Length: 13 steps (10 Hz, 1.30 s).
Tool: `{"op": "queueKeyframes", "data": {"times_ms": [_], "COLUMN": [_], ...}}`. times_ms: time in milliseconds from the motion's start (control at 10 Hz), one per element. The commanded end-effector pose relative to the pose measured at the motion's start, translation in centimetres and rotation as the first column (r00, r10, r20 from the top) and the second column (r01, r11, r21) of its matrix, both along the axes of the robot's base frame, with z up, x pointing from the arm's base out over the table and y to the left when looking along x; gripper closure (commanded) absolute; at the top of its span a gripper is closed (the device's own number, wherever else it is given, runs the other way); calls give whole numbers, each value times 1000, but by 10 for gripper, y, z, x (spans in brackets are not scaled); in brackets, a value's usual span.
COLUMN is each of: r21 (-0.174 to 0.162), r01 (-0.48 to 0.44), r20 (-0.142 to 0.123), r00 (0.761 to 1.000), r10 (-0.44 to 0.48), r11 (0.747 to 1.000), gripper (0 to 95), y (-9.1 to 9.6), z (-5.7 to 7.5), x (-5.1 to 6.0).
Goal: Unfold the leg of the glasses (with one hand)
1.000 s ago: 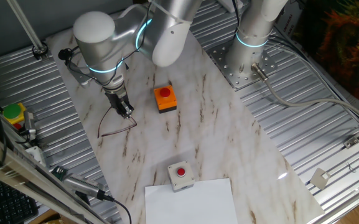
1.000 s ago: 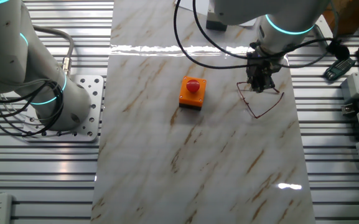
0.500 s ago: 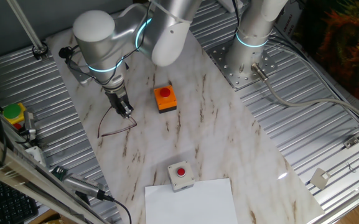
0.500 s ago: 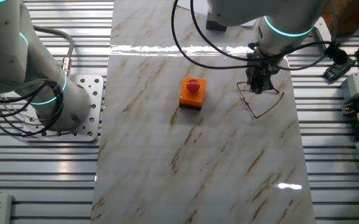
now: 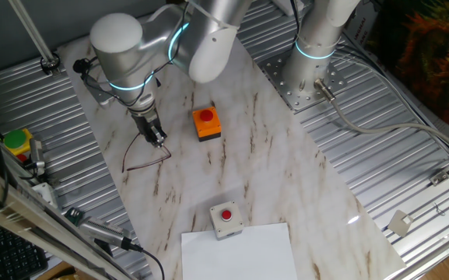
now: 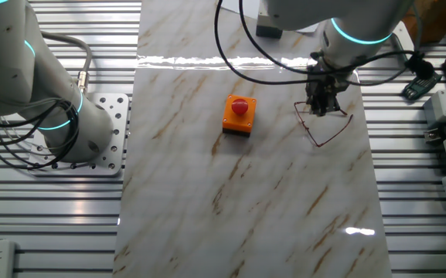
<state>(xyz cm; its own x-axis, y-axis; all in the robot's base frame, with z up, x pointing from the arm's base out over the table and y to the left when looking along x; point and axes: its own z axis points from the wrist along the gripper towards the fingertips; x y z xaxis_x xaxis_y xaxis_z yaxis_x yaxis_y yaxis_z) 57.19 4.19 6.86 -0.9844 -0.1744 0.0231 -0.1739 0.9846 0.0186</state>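
Glasses (image 5: 142,155) lie on the counter (image 5: 271,187) near its long edge, beside the orange box (image 5: 206,123), and I see almost no change over the last second: the frame has not shifted, so the leg looks no further unfolded. My end effector (image 5: 156,140) still points straight down above the frame; its fingers look nearly closed, though I cannot tell whether they pinch the wire.

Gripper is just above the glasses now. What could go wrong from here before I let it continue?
1. The glasses are thin wire, and the gripper hovers just above the frame; too much downward or sideways force may bend it.
2. Nothing braces them on the smooth marble table, so they may slide instead of the leg opening.
3. Whether the fingers actually hold the leg is unclear; it may slip.
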Motion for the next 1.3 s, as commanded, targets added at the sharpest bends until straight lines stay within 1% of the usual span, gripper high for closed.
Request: {"op": "queueKeyframes", "data": {"times_ms": [100,200,300,400,600,1000,1300], "r21": [-24,-36,-37,-25,-15,-13,-10], "r01": [62,78,98,96,98,105,96], "r20": [17,20,27,39,45,55,57], "r00": [998,997,995,995,994,993,994], "r10": [-62,-77,-97,-95,-97,-104,-95], "r11": [998,996,994,995,995,994,995], "gripper": [760,760,760,760,760,760,760], "y": [0,0,0,0,0,0,-4], "z": [-1,-1,-1,-1,-1,-1,-7], "x": [0,0,0,0,0,1,6]}}
